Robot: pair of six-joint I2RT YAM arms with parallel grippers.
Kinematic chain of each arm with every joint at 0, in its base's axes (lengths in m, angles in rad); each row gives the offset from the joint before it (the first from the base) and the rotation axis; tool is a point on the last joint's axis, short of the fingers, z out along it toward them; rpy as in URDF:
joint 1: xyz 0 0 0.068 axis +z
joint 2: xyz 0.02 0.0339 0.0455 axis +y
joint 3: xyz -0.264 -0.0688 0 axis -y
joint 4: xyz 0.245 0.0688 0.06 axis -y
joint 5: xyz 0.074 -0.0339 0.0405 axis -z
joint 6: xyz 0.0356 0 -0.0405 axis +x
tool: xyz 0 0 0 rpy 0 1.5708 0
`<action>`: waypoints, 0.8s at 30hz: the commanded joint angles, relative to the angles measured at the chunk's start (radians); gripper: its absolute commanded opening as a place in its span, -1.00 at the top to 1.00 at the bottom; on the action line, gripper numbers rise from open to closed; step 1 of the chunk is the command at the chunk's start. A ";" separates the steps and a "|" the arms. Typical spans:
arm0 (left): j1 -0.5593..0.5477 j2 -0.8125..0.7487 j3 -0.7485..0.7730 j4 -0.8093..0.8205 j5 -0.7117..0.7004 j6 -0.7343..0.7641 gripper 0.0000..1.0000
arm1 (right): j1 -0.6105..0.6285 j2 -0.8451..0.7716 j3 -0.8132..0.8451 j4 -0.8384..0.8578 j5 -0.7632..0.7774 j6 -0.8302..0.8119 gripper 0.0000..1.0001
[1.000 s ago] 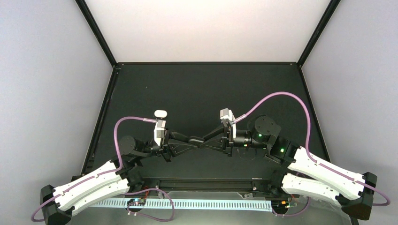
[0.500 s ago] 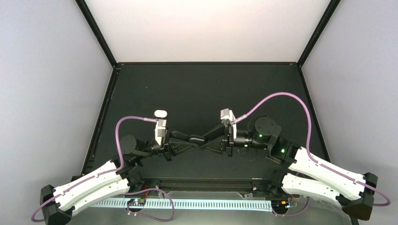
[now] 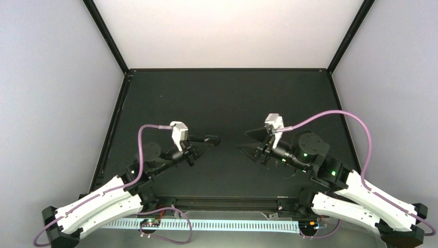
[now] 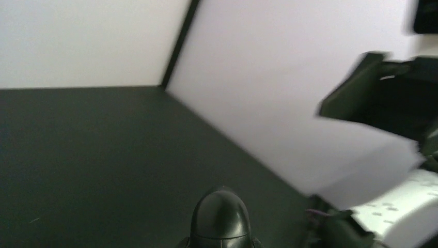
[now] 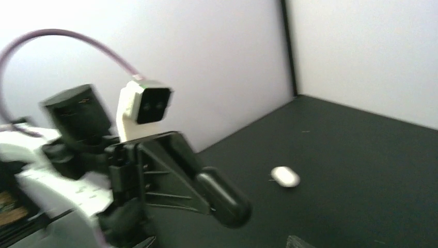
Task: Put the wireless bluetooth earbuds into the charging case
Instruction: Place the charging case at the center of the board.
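Two grippers face each other: left gripper (image 3: 204, 142) pinches the black case (image 3: 213, 139), likely light, hard and slippery, best held across its broad sides; right gripper (image 3: 241, 140) is spread, empty; white case (image 5: 285, 176) lies far left; earbuds unseen.

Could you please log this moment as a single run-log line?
left gripper: shut on black case | right gripper: jaws open, empty | white case: on table

White arm links (image 3: 98, 204); black joints (image 3: 151, 152); purple cables (image 3: 341, 111)
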 commanded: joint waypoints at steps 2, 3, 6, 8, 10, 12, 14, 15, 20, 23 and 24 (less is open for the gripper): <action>0.094 0.134 0.158 -0.324 -0.187 0.089 0.97 | -0.002 -0.066 0.022 -0.177 0.431 -0.067 -0.32; 0.136 0.167 0.170 -0.354 -0.171 0.077 0.97 | -0.003 -0.069 0.010 -0.180 0.453 -0.058 -0.33; 0.305 0.267 0.176 -0.389 -0.021 0.026 0.97 | -0.003 -0.073 -0.038 -0.176 0.459 -0.031 -0.34; 0.415 0.325 0.153 -0.371 0.087 -0.014 0.97 | -0.002 -0.075 -0.072 -0.164 0.452 -0.011 -0.34; 0.505 0.367 0.123 -0.337 0.173 -0.052 0.97 | -0.003 -0.079 -0.113 -0.133 0.441 0.001 -0.34; 0.569 0.398 0.104 -0.315 0.217 -0.079 0.97 | -0.003 -0.080 -0.139 -0.108 0.428 0.006 -0.34; 0.622 0.422 0.088 -0.298 0.241 -0.100 0.97 | -0.003 -0.078 -0.154 -0.091 0.416 0.008 -0.35; 0.645 0.433 0.078 -0.288 0.240 -0.111 0.97 | -0.002 -0.074 -0.158 -0.086 0.412 0.007 -0.35; 0.789 0.550 0.019 -0.215 0.314 -0.192 0.97 | -0.002 -0.060 -0.162 -0.078 0.402 -0.018 -0.35; 0.811 0.621 0.025 -0.180 0.335 -0.233 0.97 | -0.002 -0.067 -0.167 -0.078 0.408 -0.031 -0.35; 0.811 0.633 0.033 -0.192 0.295 -0.232 0.97 | -0.003 -0.070 -0.169 -0.077 0.408 -0.034 -0.34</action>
